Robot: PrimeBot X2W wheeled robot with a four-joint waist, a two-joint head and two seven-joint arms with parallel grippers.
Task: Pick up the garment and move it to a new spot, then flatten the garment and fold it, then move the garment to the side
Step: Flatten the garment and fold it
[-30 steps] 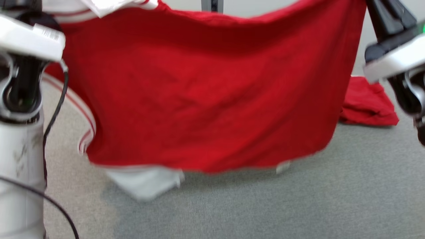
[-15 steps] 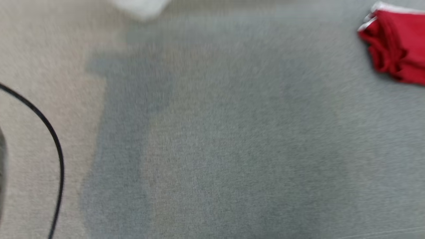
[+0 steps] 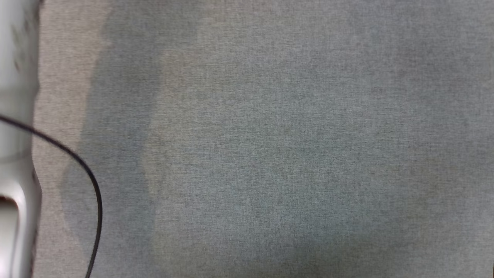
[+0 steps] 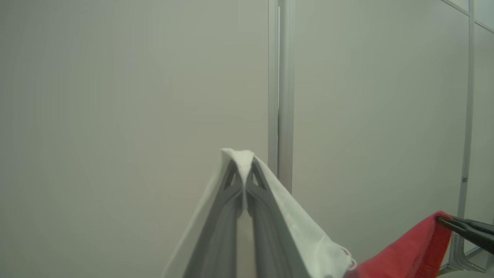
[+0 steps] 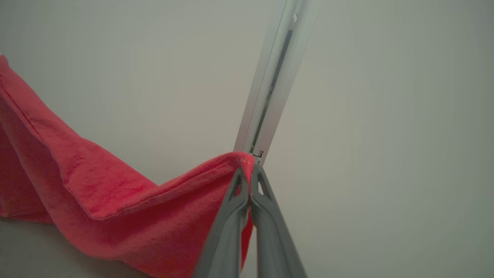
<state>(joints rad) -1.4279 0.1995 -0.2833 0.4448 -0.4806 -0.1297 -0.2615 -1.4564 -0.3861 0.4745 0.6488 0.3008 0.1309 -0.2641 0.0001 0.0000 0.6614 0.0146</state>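
Note:
The garment is red with a white part, held up in the air in front of a pale wall. In the left wrist view my left gripper (image 4: 244, 181) is shut on a fold of the white cloth (image 4: 308, 231), which drapes down over the fingers. The garment's red part (image 4: 409, 247) stretches to the lower right, where my right gripper's (image 4: 444, 221) dark fingers pinch its corner. In the right wrist view my right gripper (image 5: 250, 177) is shut on the red hem, and the garment (image 5: 96, 185) sags away to the left.
The head view looks down on a flat grey fabric surface (image 3: 270, 135). A black cable (image 3: 87, 173) curves beside a pale forearm (image 3: 15, 116) at the left edge. A metal post (image 4: 278, 88) runs up the wall behind the grippers.
The head camera has tilted down, so the hanging garment and a second red cloth have slid out of its top. Bare grey surface is now in the head view.

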